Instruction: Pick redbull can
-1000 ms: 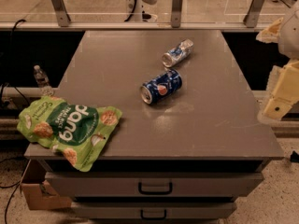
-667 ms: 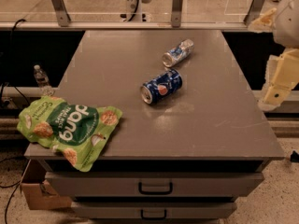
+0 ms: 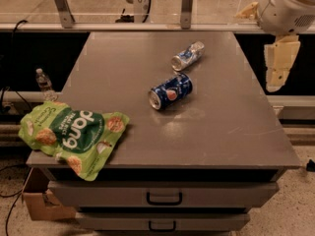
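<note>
The redbull can (image 3: pixel 187 56), slim and silver-and-blue, lies on its side on the grey table (image 3: pixel 231 117), toward the far middle. My gripper (image 3: pixel 277 63) hangs in the air at the upper right, beyond the table's right edge, well to the right of the can and above table height. It holds nothing that I can see.
A fatter dark blue Pepsi can (image 3: pixel 170 91) lies on its side just in front of the redbull can. A green snack bag (image 3: pixel 69 134) hangs over the front left corner. A water bottle (image 3: pixel 44 82) stands left of the table. Drawers (image 3: pixel 165 196) are below.
My arm and gripper have moved back and shifted slightly left at the right side of the view. The cans and bag have not moved.
</note>
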Robot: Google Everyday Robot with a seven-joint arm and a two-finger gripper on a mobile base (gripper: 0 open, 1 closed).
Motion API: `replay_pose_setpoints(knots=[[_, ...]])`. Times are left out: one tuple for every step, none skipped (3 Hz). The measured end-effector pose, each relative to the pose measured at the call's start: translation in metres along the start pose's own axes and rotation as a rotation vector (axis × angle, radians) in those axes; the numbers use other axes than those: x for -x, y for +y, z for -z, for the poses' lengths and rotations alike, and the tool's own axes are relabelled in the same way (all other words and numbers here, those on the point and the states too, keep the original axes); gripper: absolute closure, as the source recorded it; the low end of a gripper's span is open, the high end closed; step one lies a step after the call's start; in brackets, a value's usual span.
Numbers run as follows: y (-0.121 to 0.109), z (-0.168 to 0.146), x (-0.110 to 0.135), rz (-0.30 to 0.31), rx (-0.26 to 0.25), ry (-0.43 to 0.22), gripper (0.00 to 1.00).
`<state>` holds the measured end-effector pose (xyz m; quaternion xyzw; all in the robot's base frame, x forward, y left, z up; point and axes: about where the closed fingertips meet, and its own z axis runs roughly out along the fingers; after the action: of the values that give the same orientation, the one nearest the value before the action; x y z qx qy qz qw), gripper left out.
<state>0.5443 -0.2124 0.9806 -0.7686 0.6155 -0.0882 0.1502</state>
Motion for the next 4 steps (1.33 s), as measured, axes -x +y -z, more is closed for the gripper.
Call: replay_pose_setpoints(knots=[[-0.023, -0.018, -0.001, 0.094, -0.037, 0.042, 0.0], [-0.046, -0.042, 0.005, 0.161, -0.085, 0.081, 0.0], [-0.068, -0.066, 0.012, 0.25, -0.107, 0.141, 0.0], [-0.091, -0.089, 0.017, 0.349, -0.118, 0.213, 0.0]])
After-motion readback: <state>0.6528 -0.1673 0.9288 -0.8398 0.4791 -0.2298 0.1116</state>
